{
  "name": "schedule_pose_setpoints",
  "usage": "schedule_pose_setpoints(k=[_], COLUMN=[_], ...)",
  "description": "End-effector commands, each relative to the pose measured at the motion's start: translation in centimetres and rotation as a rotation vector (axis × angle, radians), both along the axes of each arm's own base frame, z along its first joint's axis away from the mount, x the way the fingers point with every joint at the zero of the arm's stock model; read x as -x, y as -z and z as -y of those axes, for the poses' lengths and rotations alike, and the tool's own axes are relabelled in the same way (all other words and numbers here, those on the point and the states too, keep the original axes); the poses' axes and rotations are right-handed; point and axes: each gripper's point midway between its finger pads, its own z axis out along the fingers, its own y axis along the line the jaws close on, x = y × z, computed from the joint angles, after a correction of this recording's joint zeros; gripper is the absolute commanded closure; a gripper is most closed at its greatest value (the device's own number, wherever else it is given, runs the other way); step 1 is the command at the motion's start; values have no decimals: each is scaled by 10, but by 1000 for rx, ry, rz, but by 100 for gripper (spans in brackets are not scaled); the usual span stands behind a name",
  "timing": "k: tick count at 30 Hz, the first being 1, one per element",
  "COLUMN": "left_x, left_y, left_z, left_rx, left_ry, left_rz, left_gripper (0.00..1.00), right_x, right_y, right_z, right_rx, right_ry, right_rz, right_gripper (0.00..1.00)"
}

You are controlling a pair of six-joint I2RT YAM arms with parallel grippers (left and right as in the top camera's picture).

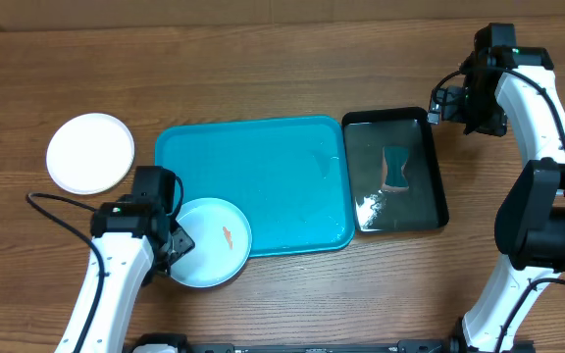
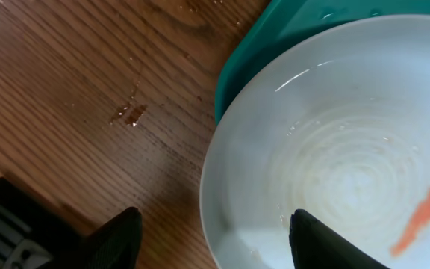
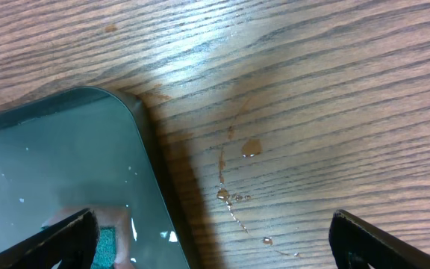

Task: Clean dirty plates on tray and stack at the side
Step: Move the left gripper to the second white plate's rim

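We see a large turquoise-blue rectangular plastic tray (image 1: 263, 167) lying in the middle of the brown wooden table (image 1: 263, 59). A round, shallow, light blue plastic plate (image 1: 214, 245) sits at the tray's near-left corner, partly on the tray and partly overhanging its rim toward the table. It carries 1 small orange smear (image 1: 228, 236) near its middle. A 2nd plate, a round white plastic plate (image 1: 90, 152), lies flat on the bare wood, well apart from the tray on its left.

The left gripper (image 2: 216, 224) is at the overhanging edge of the light blue plate. Its 2 black fingers (image 2: 118, 239) stand spread, 1 over the wood and 1 over the plate's inner surface, with the rim between them. They pinch nothing, and we cannot tell whether the inner finger touches the plate. A few water drops (image 2: 129, 112) glisten on the wood near the tray's corner.

Just right of the turquoise tray lies a smaller glossy black rectangular tray (image 1: 390, 116) holding a teal sponge (image 1: 396, 169) and showing a patch of white glare (image 1: 371, 206). The right gripper (image 1: 446, 101) hangs over the table just beyond that tray's far-right corner, its fingers spread wide and holding nothing.
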Motion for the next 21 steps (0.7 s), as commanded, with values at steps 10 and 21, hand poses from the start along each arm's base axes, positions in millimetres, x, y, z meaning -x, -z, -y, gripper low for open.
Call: schedule_pose_setpoints(k=[10,21], left_x=[12,3], left_y=[35,50], left_z=[-18,-1], left_rx=[2,109], left_ry=[-99,-6], left_rz=[-71,-78], left_gripper=[46,72], right_x=[-6,-6], right_y=[-19,-19], right_z=[-1,-1], right_rx=[3,3], right_ry=[0,0], right_rz=[52,52], right_gripper=[0,0])
